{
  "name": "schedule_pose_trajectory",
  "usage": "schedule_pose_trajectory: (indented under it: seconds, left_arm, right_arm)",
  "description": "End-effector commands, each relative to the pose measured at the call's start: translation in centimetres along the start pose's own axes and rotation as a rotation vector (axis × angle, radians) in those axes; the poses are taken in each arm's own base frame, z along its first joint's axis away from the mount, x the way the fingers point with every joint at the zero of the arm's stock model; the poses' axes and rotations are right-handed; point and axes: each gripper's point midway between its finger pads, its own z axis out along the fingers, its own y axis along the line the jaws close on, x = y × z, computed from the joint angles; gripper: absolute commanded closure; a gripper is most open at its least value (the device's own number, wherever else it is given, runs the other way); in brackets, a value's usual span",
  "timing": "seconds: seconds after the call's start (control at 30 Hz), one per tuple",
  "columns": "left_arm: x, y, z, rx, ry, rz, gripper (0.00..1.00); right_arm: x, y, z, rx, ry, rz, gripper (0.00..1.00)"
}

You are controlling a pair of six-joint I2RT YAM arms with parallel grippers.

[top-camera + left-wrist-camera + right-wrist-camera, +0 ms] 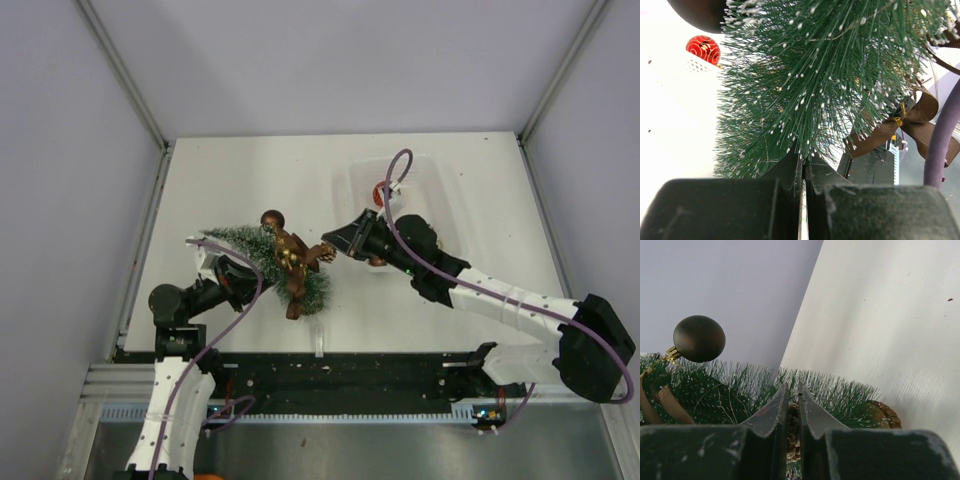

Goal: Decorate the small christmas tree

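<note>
My left gripper (804, 159) was pressed together, its tips buried in the lower bristles of the small christmas tree (815, 75). I could not tell whether any bristles were caught between them. My right gripper (792, 390) was nearly closed, pinching a brown pine cone (792, 435) right against the tree's green edge. The tree stretched slantwise over the white table (450, 300), between my two arms and just ahead of their bases. A brown ribbon bow (912, 125) hung among its branches beside my left fingers. A dark matte ball (699, 338) with a gold cap sat at the tree's far side. Farther back, on the right half of the table, stood a clear bin (435, 180) with a red bauble (703, 49) in it.
</note>
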Motion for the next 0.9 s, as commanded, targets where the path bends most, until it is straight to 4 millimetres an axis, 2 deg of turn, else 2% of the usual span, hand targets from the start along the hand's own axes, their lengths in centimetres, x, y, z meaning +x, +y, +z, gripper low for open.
schedule_pose_trajectory:
  seconds: [0.0, 0.23, 0.5, 0.63, 0.87]
  left_arm:
    - [-0.8, -0.2, 0.0, 0.007, -0.028, 0.052, 1.0]
    - [-0.8, -0.1, 0.1, 0.003, -0.029, 0.048, 1.0]
    - [-0.7, -0.1, 0.1, 0.002, -0.028, 0.047, 1.0]
    - [-0.8, -0.1, 0.1, 0.001, -0.03, 0.049, 1.0]
    - [-0.8, -0.1, 0.1, 0.001, -0.029, 0.045, 1.0]
  right_arm:
    - [-0.1, 1.0, 0.0, -0.024, -0.039, -0.047, 1.0]
    - [1.3, 1.4, -1.4, -0.015, 0.0, -0.079, 1.0]
    - [1.5, 0.4, -2.6, 0.051, -0.008, -0.102, 1.0]
    - [1.7, -0.1, -2.5, 0.068, -0.003, -0.096, 1.0]
    - [1.4, 0.8, -1.8, 0.026, -0.022, -0.061, 1.0]
